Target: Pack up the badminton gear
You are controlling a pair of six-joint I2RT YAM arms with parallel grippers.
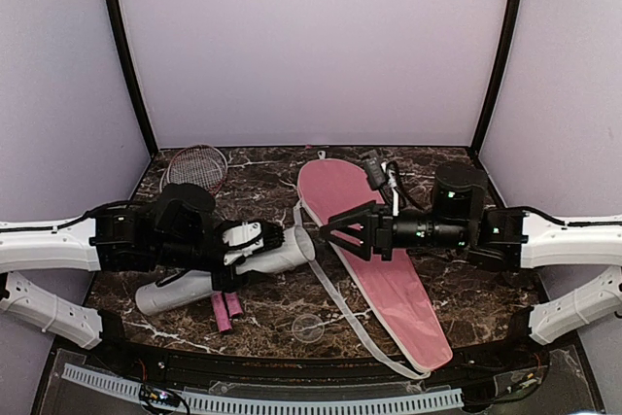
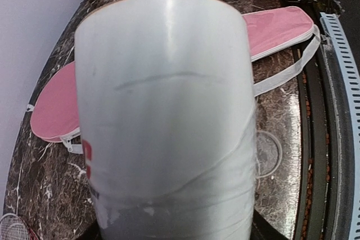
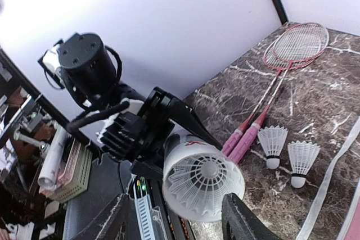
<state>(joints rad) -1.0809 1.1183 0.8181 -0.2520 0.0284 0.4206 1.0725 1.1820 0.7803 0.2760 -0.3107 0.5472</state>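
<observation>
Dark marble veined in white forms the tabletop (image 1: pixel 466 167), which is walled in by plain lilac panels (image 1: pixel 311 46). The long white tube (image 1: pixel 287 255) is held slantwise at the table's 8 o'clock, its open mouth raised and turned toward 3 o'clock; it is clasped near that mouth by the left gripper (image 1: pixel 255 240), whose fingers are closed against its smooth, glossy wall.

Facing that mouth from 3 o'clock, the right gripper (image 1: pixel 328 230) is held level, its fingers (image 3: pixel 239 220) spread wide with nothing gripped; in the right wrist view the mouth is seen beyond the fingertips, framed between them and apart from both. One shuttlecock (image 3: pixel 203 181) is lodged in the mouth, round cork inward, its ribbed white skirt flaring to the rim. A second shuttlecock (image 3: pixel 273 145) and a third shuttlecock (image 3: pixel 302 162) are seen on the marble, side by side but apart, just beside the pink handles (image 3: pixel 242 139).

Two thin red-framed rackets (image 1: pixel 197 167) are laid together, their oval strung heads at 10 o'clock; the handles emerge from under the tube at 7 o'clock. The pink bag (image 1: pixel 389 279), flat, racket-shaped and edged in white, is stretched from 12 o'clock to 5 o'clock beneath the right gripper; its white strap (image 1: pixel 340 303) is trailed along its left edge; a small clear round lid (image 1: pixel 308 328) is seen at 6 o'clock, between handles and strap.
</observation>
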